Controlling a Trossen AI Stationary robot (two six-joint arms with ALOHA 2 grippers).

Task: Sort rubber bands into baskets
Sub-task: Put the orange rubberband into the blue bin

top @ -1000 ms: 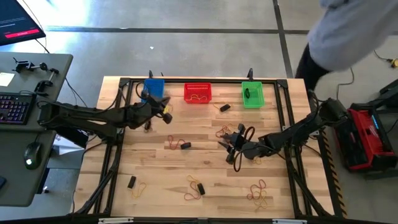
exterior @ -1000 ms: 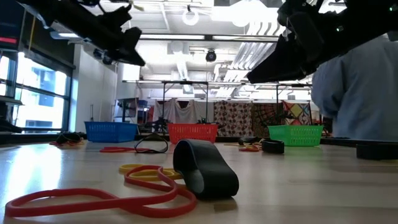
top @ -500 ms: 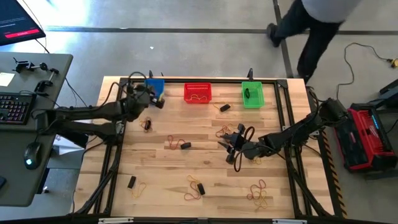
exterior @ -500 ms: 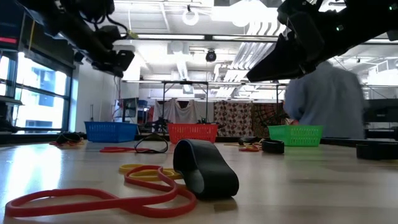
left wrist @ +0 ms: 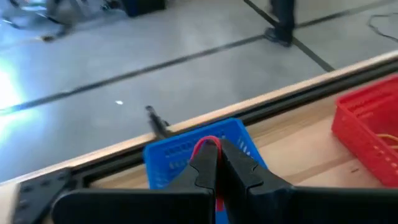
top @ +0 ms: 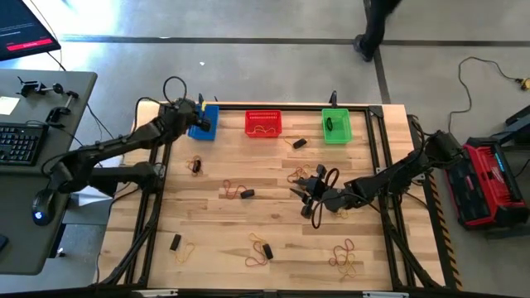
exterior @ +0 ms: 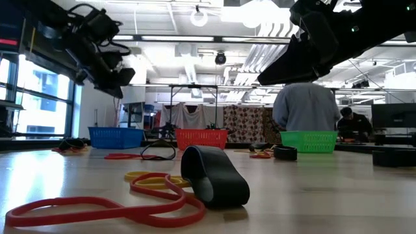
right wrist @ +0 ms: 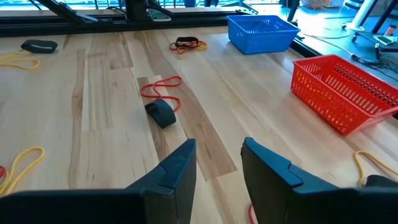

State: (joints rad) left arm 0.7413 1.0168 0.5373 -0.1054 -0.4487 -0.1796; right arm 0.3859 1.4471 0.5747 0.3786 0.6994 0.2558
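My left gripper [top: 197, 126] is shut on a red rubber band [left wrist: 208, 140] just over the blue basket [top: 206, 122] at the table's far left. The basket also shows in the left wrist view [left wrist: 174, 152]. The red basket [top: 263, 123] and the green basket [top: 336, 126] stand along the far edge. My right gripper [top: 308, 195] hangs open and empty above the table's middle right [right wrist: 217, 152]. Loose rubber bands lie on the wood, among them a red one with a thick dark one [right wrist: 160, 106] and others [top: 261, 251] near the front. My left gripper pinches the red rubber band between its two fingers. A small loop of it [left wrist: 208, 140] stands out past the fingertips. The fingers slant down toward the table's far edge. The band is lifted clear, over the blue basket.
More bands lie at the left [top: 195, 165], the near left [top: 182, 246] and the near right [top: 344, 255]. A dark band [top: 298, 142] lies between the red and green baskets. Black frame rails [top: 377, 149] run around the table. A person [exterior: 305, 107] stands beyond the far edge.
My left gripper, staying shut, has gone toward the table's far left corner, from beside the blue basket's near right to over it, and has turned about. A person beyond the far edge has walked off to the left.
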